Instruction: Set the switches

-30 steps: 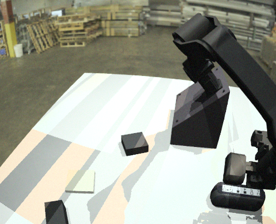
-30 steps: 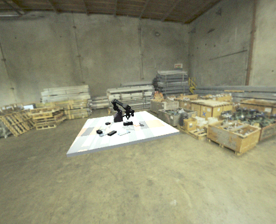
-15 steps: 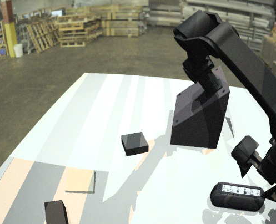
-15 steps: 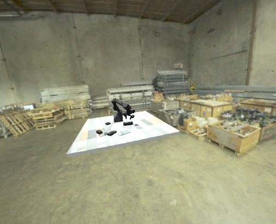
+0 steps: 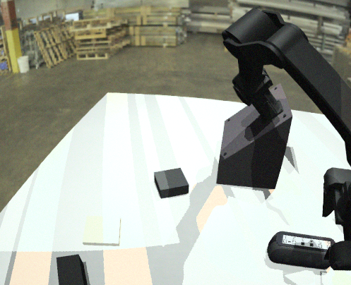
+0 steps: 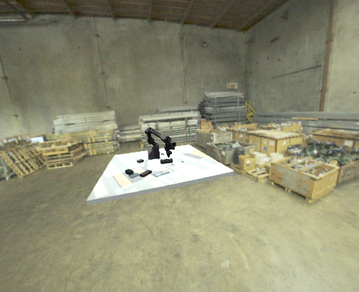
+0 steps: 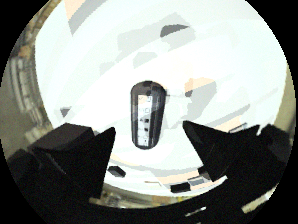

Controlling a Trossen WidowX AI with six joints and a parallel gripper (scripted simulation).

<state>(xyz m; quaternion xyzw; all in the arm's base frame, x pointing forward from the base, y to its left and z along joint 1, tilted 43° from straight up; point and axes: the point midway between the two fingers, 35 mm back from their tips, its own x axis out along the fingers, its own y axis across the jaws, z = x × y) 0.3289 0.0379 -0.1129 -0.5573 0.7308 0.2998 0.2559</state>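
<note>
The dark controller unit point(image 5: 292, 259) point(image 6: 166, 161) point(image 7: 158, 125) lies on the bench with its white label point(image 5: 289, 240) point(image 7: 143, 120) facing up. The label shows numbered squares; the third and fourth look filled, the first, second and fifth look empty, and the sixth is too unclear to read. The rocker switches are hidden. My gripper point(image 7: 149, 127) is open and empty. In the wrist view its fingers stand wide apart on either side of the unit, with gaps between; in the top view one finger overlaps the unit's right end. I cannot tell whether it touches.
A black block point(image 5: 171, 180) point(image 6: 140, 160) lies left of the arm's dark wedge-shaped base point(image 5: 253, 155). A pale flat tile point(image 5: 103, 234) and another dark block point(image 5: 70, 269) lie farther left. A dark flat box point(image 6: 145, 173) and a light plate point(image 6: 161, 173) lie nearer the exterior camera.
</note>
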